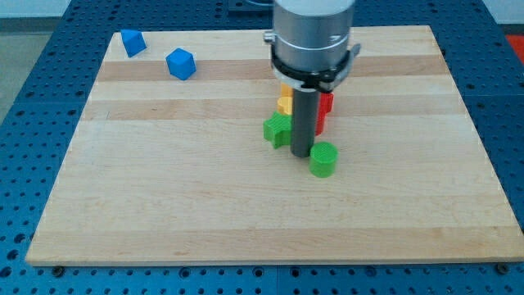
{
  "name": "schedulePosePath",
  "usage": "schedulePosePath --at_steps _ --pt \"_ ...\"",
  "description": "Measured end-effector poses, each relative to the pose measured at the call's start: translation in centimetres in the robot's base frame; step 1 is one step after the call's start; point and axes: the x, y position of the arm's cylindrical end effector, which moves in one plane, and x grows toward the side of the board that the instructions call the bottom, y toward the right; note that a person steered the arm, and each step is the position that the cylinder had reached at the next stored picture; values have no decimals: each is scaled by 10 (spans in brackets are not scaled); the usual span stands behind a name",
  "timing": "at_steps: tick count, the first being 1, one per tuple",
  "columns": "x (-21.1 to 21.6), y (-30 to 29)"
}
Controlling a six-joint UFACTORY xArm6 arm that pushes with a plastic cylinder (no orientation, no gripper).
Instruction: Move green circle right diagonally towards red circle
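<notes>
The green circle [323, 159], a short green cylinder, sits just right of the board's middle. My tip [300, 155] stands right beside it on its left, touching or nearly touching. A green star-like block [277, 129] lies left of the rod. Red blocks [324, 110] sit behind the rod on its right, above the green circle; their shapes are partly hidden by the rod, so I cannot tell which is the red circle.
Yellow and orange blocks [284, 102] sit behind the rod, partly hidden. Two blue blocks lie at the view's top left, one [133, 42] near the board's corner and one [181, 63] to its right. The wooden board [164, 205] lies on a blue perforated table.
</notes>
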Motion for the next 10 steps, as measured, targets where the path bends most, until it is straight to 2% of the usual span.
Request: schedulePosePath --at_steps 2,7,10 --pt "15 37" --pt "69 46" --pt "81 47"
